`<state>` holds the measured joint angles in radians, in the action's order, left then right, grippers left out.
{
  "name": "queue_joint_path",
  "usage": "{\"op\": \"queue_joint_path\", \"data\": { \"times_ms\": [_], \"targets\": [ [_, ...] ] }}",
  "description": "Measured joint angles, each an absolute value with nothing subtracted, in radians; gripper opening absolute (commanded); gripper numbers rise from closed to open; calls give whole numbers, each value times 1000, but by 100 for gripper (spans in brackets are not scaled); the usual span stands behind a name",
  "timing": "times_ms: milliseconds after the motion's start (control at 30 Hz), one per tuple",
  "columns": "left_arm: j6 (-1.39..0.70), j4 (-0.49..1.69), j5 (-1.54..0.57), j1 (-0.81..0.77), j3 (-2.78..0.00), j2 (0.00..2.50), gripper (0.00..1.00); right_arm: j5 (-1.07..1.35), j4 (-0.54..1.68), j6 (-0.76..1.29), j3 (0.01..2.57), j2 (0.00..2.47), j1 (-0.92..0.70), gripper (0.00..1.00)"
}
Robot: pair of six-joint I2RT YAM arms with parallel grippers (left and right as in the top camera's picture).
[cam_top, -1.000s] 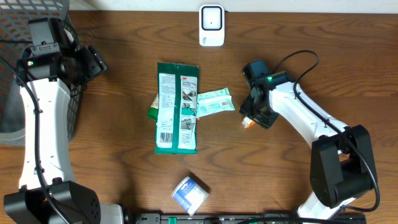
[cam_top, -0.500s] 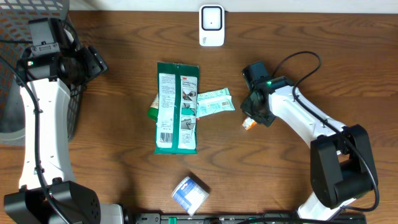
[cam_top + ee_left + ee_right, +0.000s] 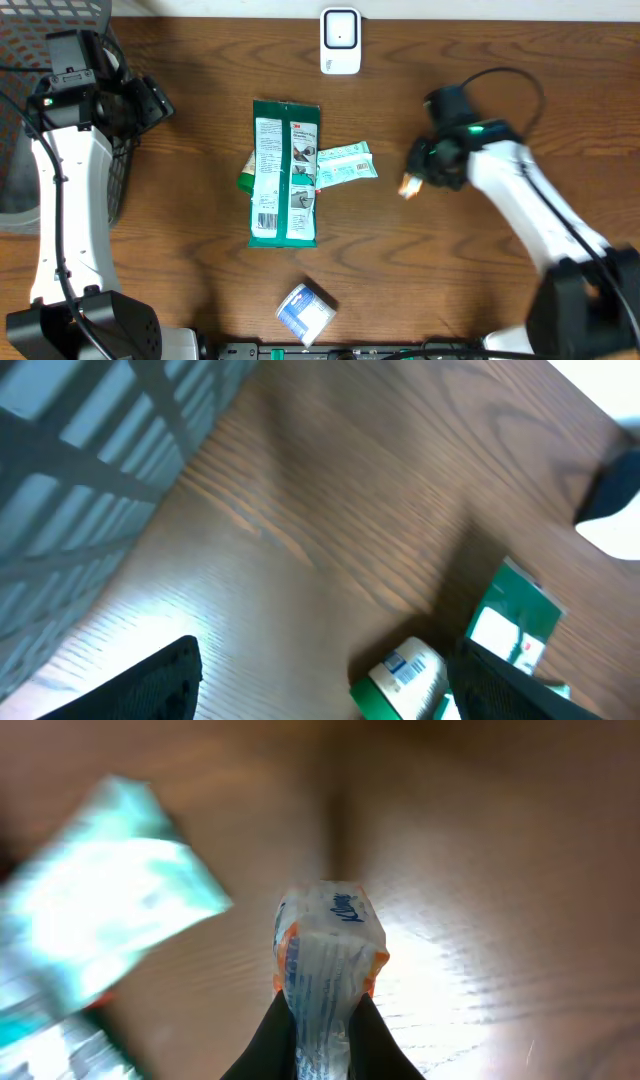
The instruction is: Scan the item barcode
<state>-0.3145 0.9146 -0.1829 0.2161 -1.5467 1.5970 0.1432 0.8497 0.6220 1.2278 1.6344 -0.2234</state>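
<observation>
Item: clear packet (image 3: 325,955), orange-and-blue print, clamped in my right tool (image 3: 322,1045).
Left tool (image 3: 150,103): I see it apart.
Room: bare desk (image 3: 450,280) right of the light teal packet.

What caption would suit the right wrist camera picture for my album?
Right gripper pinching a small clear orange-edged packet over the wooden table.

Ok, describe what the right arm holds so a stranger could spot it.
From the white scanner at the top edge, look down-right to the right end effector. It pinches a small clear packet with orange and blue print; the big green pack to its left lies ungripped.
</observation>
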Motion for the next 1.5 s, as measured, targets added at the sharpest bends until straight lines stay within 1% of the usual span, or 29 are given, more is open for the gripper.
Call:
{"op": "queue_joint_path", "data": {
  "times_ms": [167,367,533,633,700,800,1033,1167,1267,1500],
  "targets": [
    [-286,916,-308,219,-1547,1597,80,440,824,371,1245,1509,-69,1],
    [-234,916,-483,219,-1547,1597,80,799,851,70,1245,1490,89,1],
    [-183,916,-606,219,-1547,1597,80,1107,875,-144,1245,1490,164,1],
    [-166,916,-668,219,-1547,1597,80,1293,876,-221,1245,1490,190,1],
    [-158,916,-698,219,-1547,1597,80,1370,865,-227,1245,1490,199,1],
    [-154,917,-749,219,-1547,1597,80,1445,831,-178,1245,1490,202,1],
    [-152,916,-825,219,-1547,1597,80,1512,725,82,1245,1490,202,1],
    [-152,916,-837,219,-1547,1597,80,1520,718,165,1245,1489,192,1],
    [-152,916,-840,219,-1547,1597,80,1525,694,199,1245,1481,160,1],
    [-152,916,-840,219,-1547,1597,80,1532,568,196,1245,1386,-16,1]
  ]
}}
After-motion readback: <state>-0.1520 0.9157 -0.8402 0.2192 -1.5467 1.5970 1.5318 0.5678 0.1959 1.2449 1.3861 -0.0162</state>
